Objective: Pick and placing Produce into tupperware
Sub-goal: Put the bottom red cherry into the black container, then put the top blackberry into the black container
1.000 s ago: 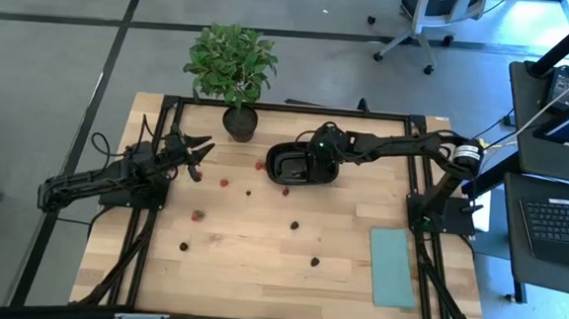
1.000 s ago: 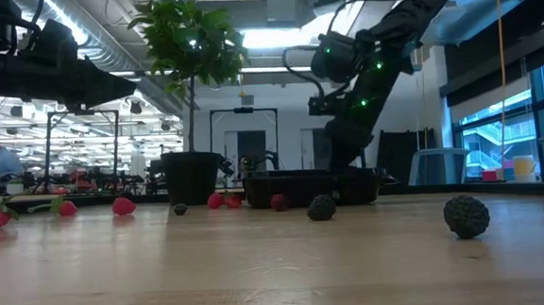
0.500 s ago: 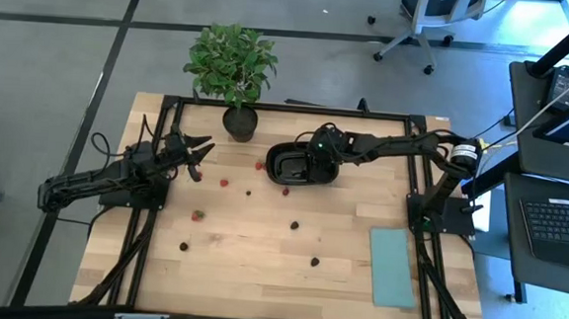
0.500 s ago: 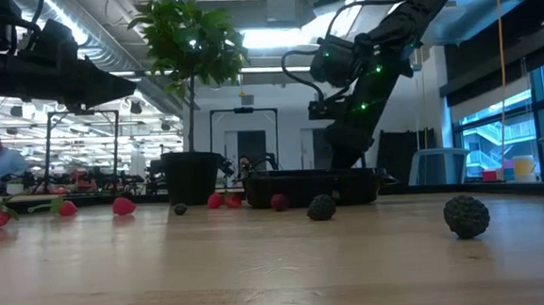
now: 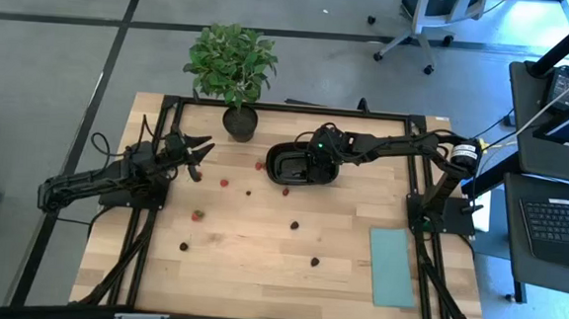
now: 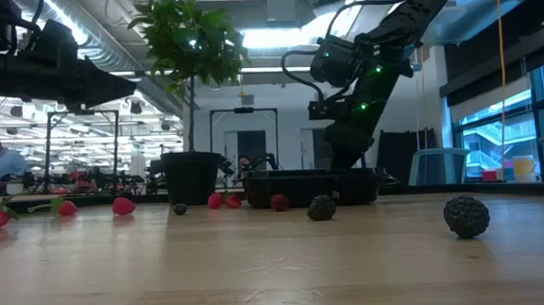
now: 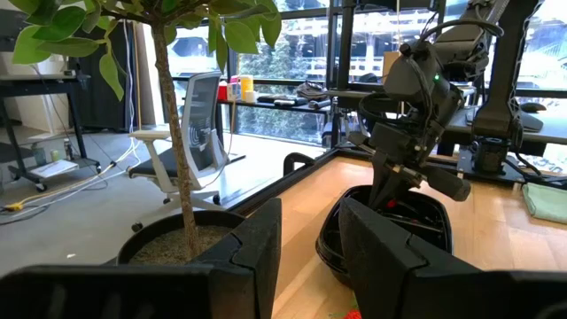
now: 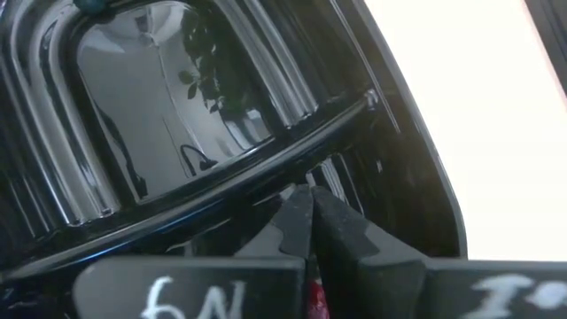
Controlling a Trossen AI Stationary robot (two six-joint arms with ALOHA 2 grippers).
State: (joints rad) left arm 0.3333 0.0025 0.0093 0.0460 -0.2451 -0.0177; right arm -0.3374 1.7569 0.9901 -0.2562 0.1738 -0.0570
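Note:
The black tupperware (image 5: 273,159) sits on the table's far middle. My right gripper (image 5: 309,168) reaches into it slanting down, fingers shut; its tips (image 8: 308,199) hover by the tray's inner ridge (image 8: 221,190). A red speck (image 8: 314,299) shows in the slit farther back between the fingers; what it is I cannot tell. Produce lies loose on the wood: red pieces (image 5: 260,165) (image 5: 224,183) (image 5: 196,214) and dark ones (image 5: 294,224) (image 5: 314,262) (image 5: 184,245). My left gripper (image 5: 201,154) waits open and level at the far left, holding nothing. My right gripper comes at the tupperware slanting down from the table's right, shut fingertips close over the ridge between its compartments (image 8: 266,182). Whether they touch the tray I cannot tell.
A potted plant (image 5: 233,67) stands at the far edge in a dark pot (image 5: 239,124), just ahead of my left gripper. A pale teal rectangle (image 5: 393,267) lies flat near the right front. Black frame rails (image 5: 151,231) run along the table's sides.

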